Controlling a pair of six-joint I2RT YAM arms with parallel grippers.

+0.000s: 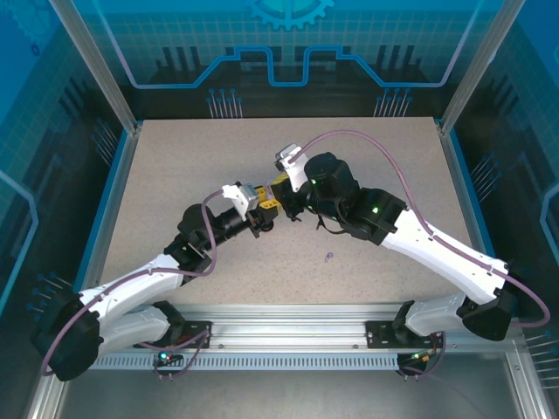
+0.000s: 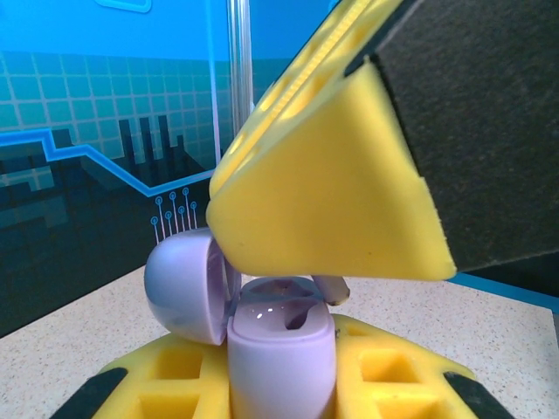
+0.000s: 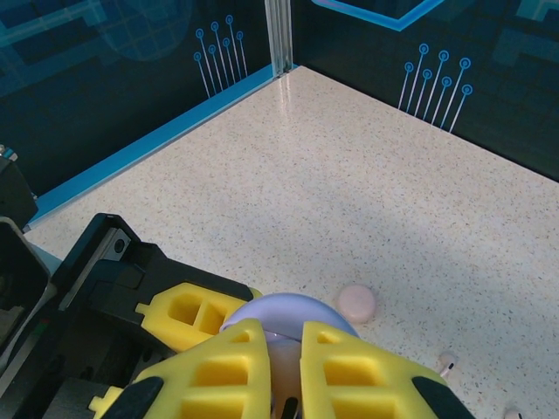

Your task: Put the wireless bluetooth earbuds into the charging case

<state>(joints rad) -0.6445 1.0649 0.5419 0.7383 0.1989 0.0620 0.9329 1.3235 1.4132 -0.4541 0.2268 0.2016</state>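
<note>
Left gripper clamps the open lavender case—keep it still. Right gripper, just above, seemingly pinches an earbud; lower straight in.

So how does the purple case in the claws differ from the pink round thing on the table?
The lavender case is clamped in the left gripper, lid open; the pink case lies loose on the table, apparently shut. Both are rounded and glossy.

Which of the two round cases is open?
The lavender case, held in the jaws of the left gripper: its lid stands swung out to the side. The pale pink case lies shut on the table.
</note>
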